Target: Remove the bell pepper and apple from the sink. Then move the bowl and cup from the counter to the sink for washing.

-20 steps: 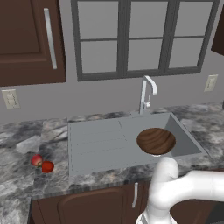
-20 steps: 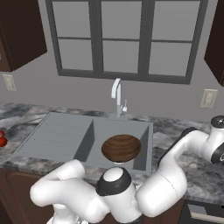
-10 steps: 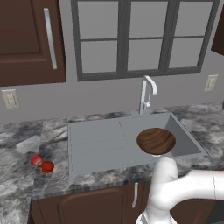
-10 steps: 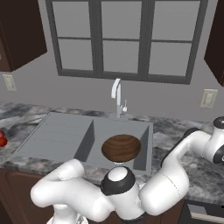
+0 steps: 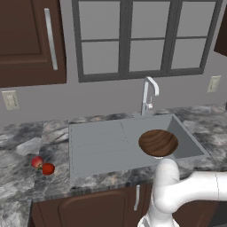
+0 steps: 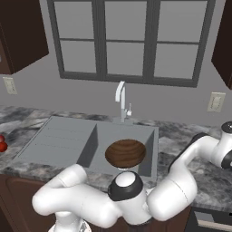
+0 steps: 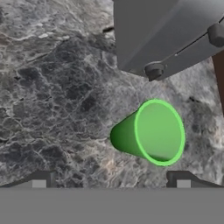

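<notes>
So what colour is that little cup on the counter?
Bright green all over. The cup shows best in the hand view, on the dark grey marbled counter.

Flat, even rendered light with faint shadows, no glare, soft low-resolution detail throughout.

Base views flank arm, share sink [image 5: 111, 146]; hand view close above cup [image 7: 151, 132].

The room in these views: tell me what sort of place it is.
A home kitchen, rendered rather than real. A grey sink with a chrome faucet is set into a dark marbled counter under a window, with brown wooden cabinets around. A wooden bowl sits in the sink.
</notes>
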Available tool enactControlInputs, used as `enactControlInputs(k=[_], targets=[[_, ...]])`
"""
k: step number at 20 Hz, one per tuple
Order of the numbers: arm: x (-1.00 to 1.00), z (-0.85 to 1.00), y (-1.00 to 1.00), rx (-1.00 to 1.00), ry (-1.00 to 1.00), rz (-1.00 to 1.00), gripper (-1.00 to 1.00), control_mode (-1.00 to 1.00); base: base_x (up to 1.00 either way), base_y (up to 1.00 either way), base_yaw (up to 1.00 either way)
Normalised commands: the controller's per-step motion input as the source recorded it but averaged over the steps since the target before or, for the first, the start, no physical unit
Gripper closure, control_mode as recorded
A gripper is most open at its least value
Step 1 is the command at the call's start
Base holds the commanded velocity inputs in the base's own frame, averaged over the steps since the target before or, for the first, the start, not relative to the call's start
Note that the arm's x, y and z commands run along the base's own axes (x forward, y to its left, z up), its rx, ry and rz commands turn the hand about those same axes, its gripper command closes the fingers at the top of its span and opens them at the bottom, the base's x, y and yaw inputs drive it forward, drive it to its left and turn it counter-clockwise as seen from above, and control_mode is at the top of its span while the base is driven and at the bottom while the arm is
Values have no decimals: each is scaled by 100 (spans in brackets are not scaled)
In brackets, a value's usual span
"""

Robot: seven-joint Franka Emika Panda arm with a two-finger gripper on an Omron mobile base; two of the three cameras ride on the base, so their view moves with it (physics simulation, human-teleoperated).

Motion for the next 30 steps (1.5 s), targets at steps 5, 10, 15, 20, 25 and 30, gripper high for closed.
enactControlInputs(k=[5, 10, 15, 20, 25, 30], targets=[[9, -11, -10, 0, 1, 0, -100, -100, 0, 0, 0], [8, -9, -13, 0, 1, 1, -100, -100, 0, 0, 0], [8, -7, -13, 0, 0, 1, -100, -100, 0, 0, 0], [6, -4, -12, 0, 0, 1, -100, -100, 0, 0, 0], [5, -3, -9, 0, 0, 1, -100, -100, 0, 0, 0], [5, -4, -8, 0, 2, 1, -100, -100, 0, 0, 0]])
